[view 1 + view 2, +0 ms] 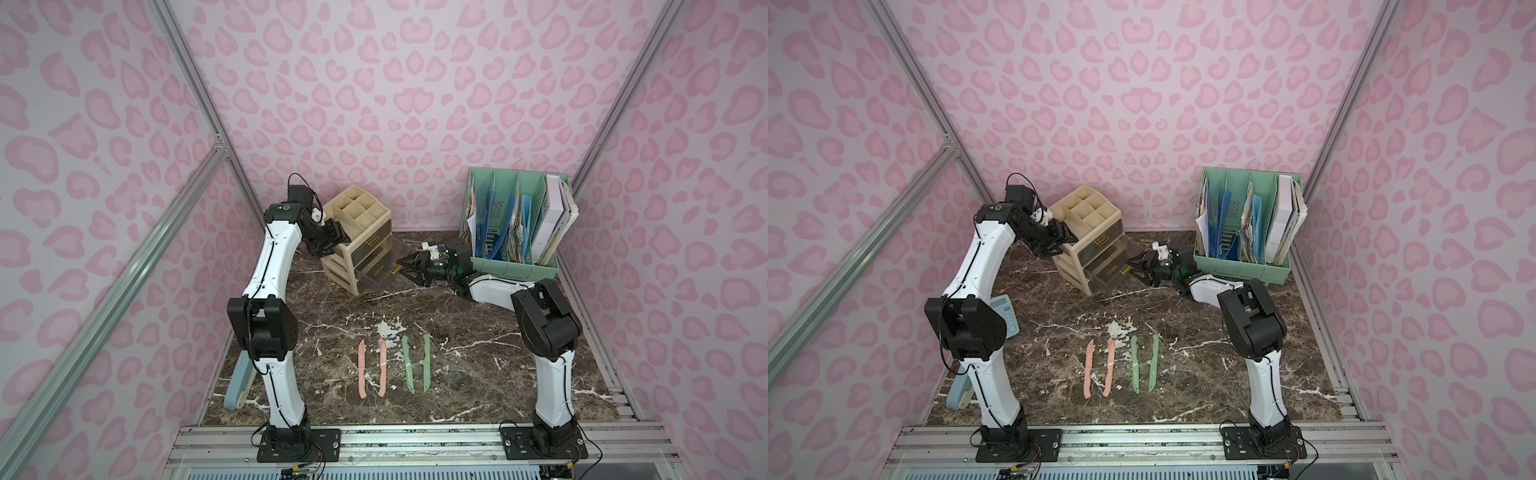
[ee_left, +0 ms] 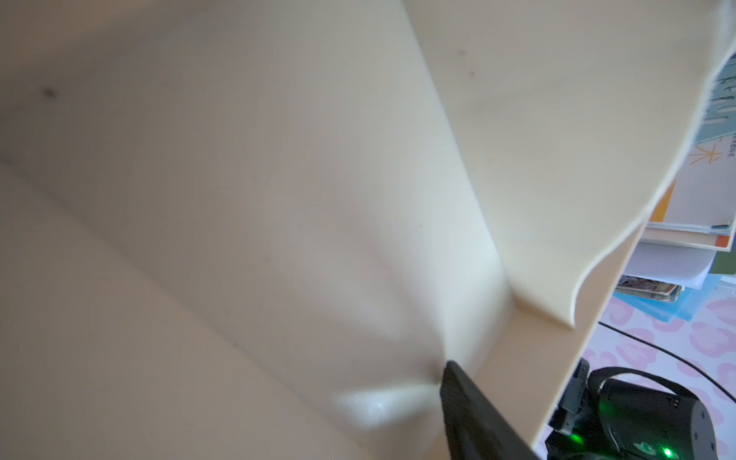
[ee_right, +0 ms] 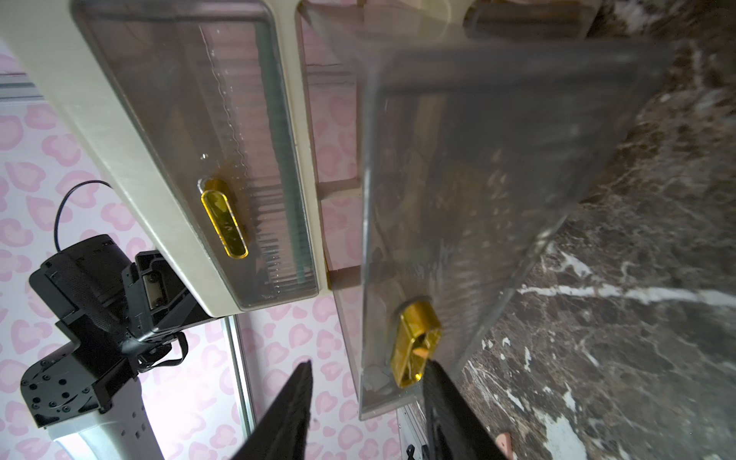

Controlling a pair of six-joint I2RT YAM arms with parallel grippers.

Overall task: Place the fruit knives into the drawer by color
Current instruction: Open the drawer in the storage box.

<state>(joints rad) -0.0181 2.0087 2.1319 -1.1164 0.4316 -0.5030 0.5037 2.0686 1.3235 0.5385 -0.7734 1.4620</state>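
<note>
Two salmon pink fruit knives [image 1: 362, 369] [image 1: 382, 366] and two sage green ones [image 1: 408, 363] [image 1: 426, 362] lie side by side on the marble table; both top views show them. The cream drawer unit [image 1: 357, 216] stands skewed at the back. Its middle clear drawer [image 1: 374, 276] is pulled out. My right gripper [image 3: 368, 364] is open at that drawer's front, and the yellow handle [image 3: 416, 346] lies against one finger. My left gripper [image 1: 332, 239] rests on the unit's left side with its fingers spread. The left wrist view shows a single finger [image 2: 470, 410] against cream plastic.
A green file rack [image 1: 515, 266] full of books and folders stands at the back right, close behind my right arm. A pale blue calculator [image 1: 1003, 311] and a light blue object [image 1: 239, 382] lie by the left wall. Another drawer [image 3: 191, 139] is closed.
</note>
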